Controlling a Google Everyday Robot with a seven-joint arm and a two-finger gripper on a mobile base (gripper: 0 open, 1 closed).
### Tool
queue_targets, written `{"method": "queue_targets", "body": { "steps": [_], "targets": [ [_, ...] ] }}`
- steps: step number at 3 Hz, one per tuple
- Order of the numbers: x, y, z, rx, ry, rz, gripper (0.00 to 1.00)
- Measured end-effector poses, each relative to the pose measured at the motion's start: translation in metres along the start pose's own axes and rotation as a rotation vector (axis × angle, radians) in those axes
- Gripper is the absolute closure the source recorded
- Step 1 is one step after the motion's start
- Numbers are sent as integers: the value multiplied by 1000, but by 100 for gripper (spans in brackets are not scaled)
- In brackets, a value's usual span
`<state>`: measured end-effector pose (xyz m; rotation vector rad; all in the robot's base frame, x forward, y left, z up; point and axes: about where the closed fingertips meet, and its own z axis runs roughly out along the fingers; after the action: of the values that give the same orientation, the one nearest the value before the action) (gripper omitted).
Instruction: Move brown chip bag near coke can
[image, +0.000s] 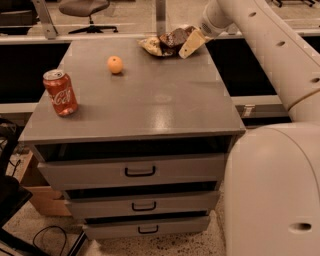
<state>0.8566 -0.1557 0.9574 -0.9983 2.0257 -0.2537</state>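
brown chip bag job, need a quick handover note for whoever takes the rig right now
Gripper: at the far right of the cabinet top, still above the brown chip bag; no grasp yet.
Brown chip bag: lying at the far edge.
Coke can: upright near the front left edge, far from the bag.
An orange sits between them.
Done: approach to the bag only.
Left: secure the bag, carry it past the orange, set it beside the can, release.
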Motion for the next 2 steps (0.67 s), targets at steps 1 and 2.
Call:
{"method": "queue_targets", "body": {
  "steps": [1, 2],
  "targets": [
    [-6, 3, 14, 10, -31, 24, 0],
    [-19, 12, 38, 25, -108, 72, 0]
  ]
}}
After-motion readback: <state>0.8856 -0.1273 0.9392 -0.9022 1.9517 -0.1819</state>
